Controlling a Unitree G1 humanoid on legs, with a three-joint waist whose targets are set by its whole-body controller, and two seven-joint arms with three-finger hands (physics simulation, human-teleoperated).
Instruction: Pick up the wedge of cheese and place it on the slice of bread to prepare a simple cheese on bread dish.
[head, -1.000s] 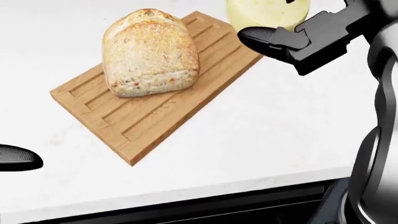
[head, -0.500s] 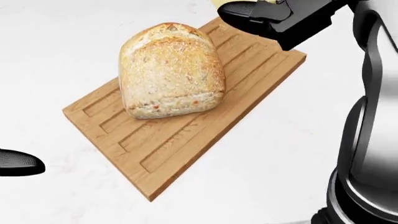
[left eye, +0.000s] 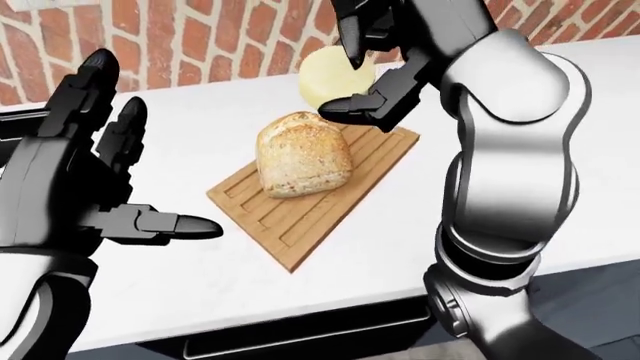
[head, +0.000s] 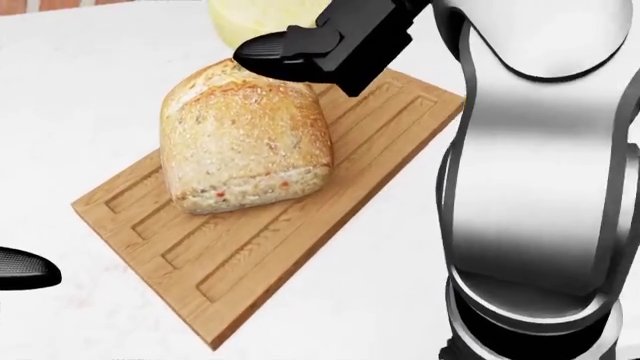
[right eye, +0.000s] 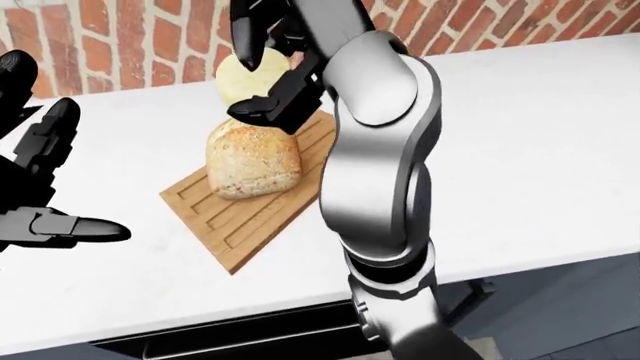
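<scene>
Since a moment ago the view has shifted, and the cheese (left eye: 334, 73) now hangs above the bread (left eye: 302, 154), held in the right hand (left eye: 368, 67) fingers. Bread lies on the board (left eye: 300, 225) on the desk (left eye: 250, 277). Lowering and release remain. Left hand (left eye: 75, 180) fingers are spread wide.

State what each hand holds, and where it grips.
Right hand holds the cheese, fingers clamped over its top and lower right edge. Left hand is open, empty.

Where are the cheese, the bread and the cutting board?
cheese (left eye: 325, 75), left-eye view, pale face left of the fingers.
bread (head: 243, 142), head view, top crust.
cutting board (head: 240, 259), head view, bare grooved wood.
</scene>
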